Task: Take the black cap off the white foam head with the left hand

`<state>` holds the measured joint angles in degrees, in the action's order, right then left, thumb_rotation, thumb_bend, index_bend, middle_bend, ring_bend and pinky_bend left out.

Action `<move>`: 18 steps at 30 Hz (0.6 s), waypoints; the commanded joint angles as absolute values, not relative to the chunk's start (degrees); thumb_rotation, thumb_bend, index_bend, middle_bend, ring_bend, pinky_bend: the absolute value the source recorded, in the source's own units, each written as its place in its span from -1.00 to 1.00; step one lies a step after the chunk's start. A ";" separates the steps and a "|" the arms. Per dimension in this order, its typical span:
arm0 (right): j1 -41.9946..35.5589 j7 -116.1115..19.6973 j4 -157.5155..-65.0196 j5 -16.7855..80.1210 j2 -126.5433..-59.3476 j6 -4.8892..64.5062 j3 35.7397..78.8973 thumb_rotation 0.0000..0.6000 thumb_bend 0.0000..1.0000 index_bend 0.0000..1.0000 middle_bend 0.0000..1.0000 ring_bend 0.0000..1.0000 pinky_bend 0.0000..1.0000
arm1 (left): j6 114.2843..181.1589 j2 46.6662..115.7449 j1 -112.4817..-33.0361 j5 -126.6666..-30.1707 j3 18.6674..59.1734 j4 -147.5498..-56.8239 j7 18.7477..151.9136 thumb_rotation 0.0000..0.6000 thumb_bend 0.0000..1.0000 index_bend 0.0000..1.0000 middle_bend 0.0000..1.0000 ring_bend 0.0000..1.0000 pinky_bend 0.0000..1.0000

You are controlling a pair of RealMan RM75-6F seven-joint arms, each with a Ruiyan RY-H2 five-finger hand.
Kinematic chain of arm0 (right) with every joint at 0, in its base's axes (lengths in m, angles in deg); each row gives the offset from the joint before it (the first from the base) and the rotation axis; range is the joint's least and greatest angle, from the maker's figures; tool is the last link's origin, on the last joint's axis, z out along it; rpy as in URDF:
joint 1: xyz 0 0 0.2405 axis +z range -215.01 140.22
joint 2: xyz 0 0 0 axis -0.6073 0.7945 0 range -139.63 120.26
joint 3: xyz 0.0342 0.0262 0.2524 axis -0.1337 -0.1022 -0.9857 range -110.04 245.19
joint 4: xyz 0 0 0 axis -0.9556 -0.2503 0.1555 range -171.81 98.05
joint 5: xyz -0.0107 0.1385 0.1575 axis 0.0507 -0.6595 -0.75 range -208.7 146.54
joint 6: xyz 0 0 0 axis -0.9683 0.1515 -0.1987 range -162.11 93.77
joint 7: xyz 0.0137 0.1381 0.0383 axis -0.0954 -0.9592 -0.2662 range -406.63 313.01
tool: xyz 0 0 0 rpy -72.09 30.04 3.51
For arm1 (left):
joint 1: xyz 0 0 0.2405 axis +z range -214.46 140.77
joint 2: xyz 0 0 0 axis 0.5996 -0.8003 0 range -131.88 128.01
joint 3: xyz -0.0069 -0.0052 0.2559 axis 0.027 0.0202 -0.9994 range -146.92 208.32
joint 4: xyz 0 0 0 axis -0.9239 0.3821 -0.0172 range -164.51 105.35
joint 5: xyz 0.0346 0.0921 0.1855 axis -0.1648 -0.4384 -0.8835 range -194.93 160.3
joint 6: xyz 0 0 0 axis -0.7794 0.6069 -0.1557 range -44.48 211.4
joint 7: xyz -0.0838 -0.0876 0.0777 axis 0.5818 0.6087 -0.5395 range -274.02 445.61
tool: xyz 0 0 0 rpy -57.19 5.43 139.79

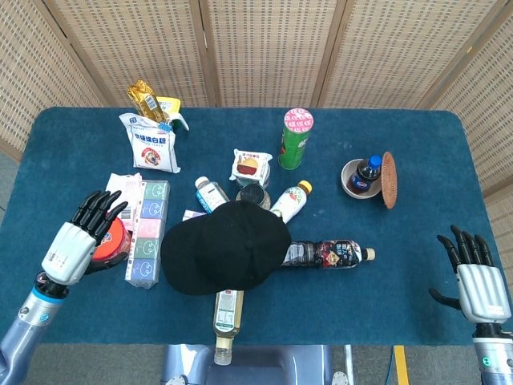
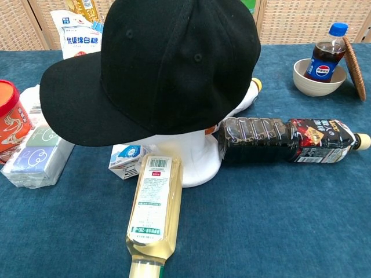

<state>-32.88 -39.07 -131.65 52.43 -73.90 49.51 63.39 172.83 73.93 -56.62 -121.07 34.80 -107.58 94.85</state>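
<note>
The black cap (image 1: 227, 247) sits on the white foam head (image 2: 197, 157) near the table's front middle, brim pointing left; in the chest view the black cap (image 2: 156, 66) fills the upper centre. My left hand (image 1: 80, 239) hovers with fingers spread over the red tub (image 1: 112, 237), left of the cap and apart from it, holding nothing. My right hand (image 1: 474, 275) stands with fingers apart at the table's right front edge, far from the cap. Neither hand shows in the chest view.
A yellow-liquid bottle (image 2: 153, 211) lies in front of the head and a dark drink bottle (image 2: 284, 141) to its right. A pack of tissue boxes (image 1: 146, 233) lies between my left hand and the cap. Snack bags, a green can (image 1: 294, 139) and a bowl (image 1: 353, 178) stand farther back.
</note>
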 commanded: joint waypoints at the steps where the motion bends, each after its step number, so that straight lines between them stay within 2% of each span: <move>1: -32.82 -39.02 -131.63 52.41 -73.93 49.34 63.44 1.00 -1.00 -0.73 -0.96 -0.96 -1.00 | 172.49 74.44 -57.21 -121.37 34.39 -107.96 95.80 1.00 -0.99 -1.00 -1.00 -1.00 -0.90; 8: -32.72 -38.78 -131.83 52.68 -73.96 48.98 63.79 1.00 -1.00 -0.73 -0.96 -0.96 -1.00 | 174.15 78.76 -59.61 -124.23 33.85 -105.29 100.91 1.00 -0.99 -1.00 -1.00 -1.00 -0.90; 18: -32.55 -38.65 -131.80 52.75 -73.97 48.55 63.97 1.00 -1.00 -0.73 -0.96 -0.96 -1.00 | 171.33 82.42 -62.42 -120.98 35.64 -105.91 99.34 1.00 -0.99 -1.00 -1.00 -1.00 -0.89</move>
<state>-32.55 -38.66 -131.81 52.75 -73.97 48.56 63.97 171.77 81.94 -62.02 -121.45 35.30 -106.05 99.68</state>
